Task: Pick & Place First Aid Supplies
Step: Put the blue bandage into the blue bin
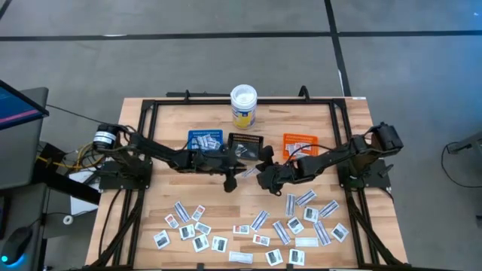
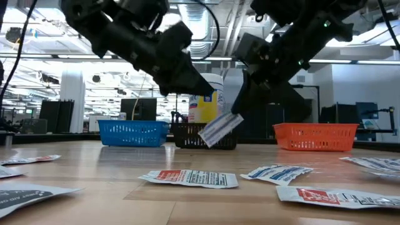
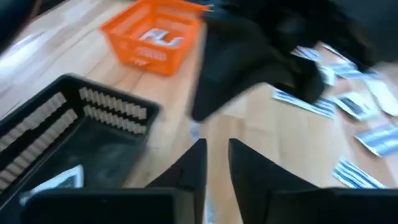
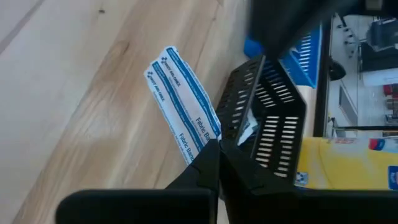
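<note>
Pinching a single white-and-blue striped packet, the right gripper (image 4: 217,158) has its fingers squeezed together on its lower end, so the packet sticks out forward past the fingertips. In the right wrist view it is one flat packet, with blue edge stripes and dark print running along it. In the low view the same packet hangs tilted in the air above the wood, right in front of the black tray (image 2: 206,134), clear of the table.

From above, the right gripper (image 1: 265,175) sits near the middle of the table (image 1: 226,218), just on the near side of the black tray (image 1: 242,141). The black tray already has a white packet inside, visible in both wrist views.

The left gripper (image 1: 230,179) is just beside it, close to the same tray. In its own wrist view the left fingers (image 3: 189,168) stand a bit apart with nothing between them, hovering over the wood beside the black tray.

Going outward: the blue tray (image 1: 205,140) is on one side of the black one and the orange tray (image 1: 298,143) on the other, and the orange one has white packets in it (image 3: 155,40). Behind them stands the white-lidded tub (image 1: 243,105) with the yellow label.

The rest of the first aid supplies (image 1: 256,226) are scattered flat across the near half of the table, strips and squarish packets mixed, well apart from both grippers.
</note>
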### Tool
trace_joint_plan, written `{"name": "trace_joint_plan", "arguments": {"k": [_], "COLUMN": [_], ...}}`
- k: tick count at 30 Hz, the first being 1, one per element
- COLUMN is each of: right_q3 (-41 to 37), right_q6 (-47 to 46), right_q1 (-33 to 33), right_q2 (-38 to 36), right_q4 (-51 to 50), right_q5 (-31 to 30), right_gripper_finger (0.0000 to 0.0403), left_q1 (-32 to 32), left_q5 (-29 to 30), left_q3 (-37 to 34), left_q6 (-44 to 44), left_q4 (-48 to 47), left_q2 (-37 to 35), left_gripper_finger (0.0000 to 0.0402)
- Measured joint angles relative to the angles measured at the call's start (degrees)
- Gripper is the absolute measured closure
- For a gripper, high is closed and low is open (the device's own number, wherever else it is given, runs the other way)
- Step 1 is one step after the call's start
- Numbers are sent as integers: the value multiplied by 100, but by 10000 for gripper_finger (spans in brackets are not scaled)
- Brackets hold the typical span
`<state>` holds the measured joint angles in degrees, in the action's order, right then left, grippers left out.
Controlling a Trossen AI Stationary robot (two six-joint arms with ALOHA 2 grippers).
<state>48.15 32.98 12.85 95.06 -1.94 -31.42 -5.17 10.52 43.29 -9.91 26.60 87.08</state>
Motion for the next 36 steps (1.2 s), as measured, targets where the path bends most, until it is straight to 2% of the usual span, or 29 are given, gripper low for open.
{"name": "trace_joint_plan", "arguments": {"k": [4,9,18,26,30,33,36], "right_q3": [1,10,10,10,10,10,10], "right_q6": [8,1,-152,-351,-561,-866,-1176], "right_q1": [25,23,10,-27,-29,-58,-107], "right_q2": [7,-56,-56,-56,-56,-56,-56], "right_q4": [-83,43,415,511,891,1261,1287], "right_q5": [-13,-50,-197,-208,-210,-209,-205], "right_gripper_finger": [402,402,402,402,402,402,400], "left_q1": [225,310,301,300,300,300,302], "left_q5": [-199,-270,-344,-342,-327,-145,-55], "left_q3": [0,2,2,2,2,2,2], "left_q6": [-400,-429,-450,-450,-293,-68,-55], "left_q4": [14,77,183,197,214,308,315], "left_q2": [105,310,390,390,390,390,390], "left_gripper_finger": [299,272,263,273,285,306,344]}}
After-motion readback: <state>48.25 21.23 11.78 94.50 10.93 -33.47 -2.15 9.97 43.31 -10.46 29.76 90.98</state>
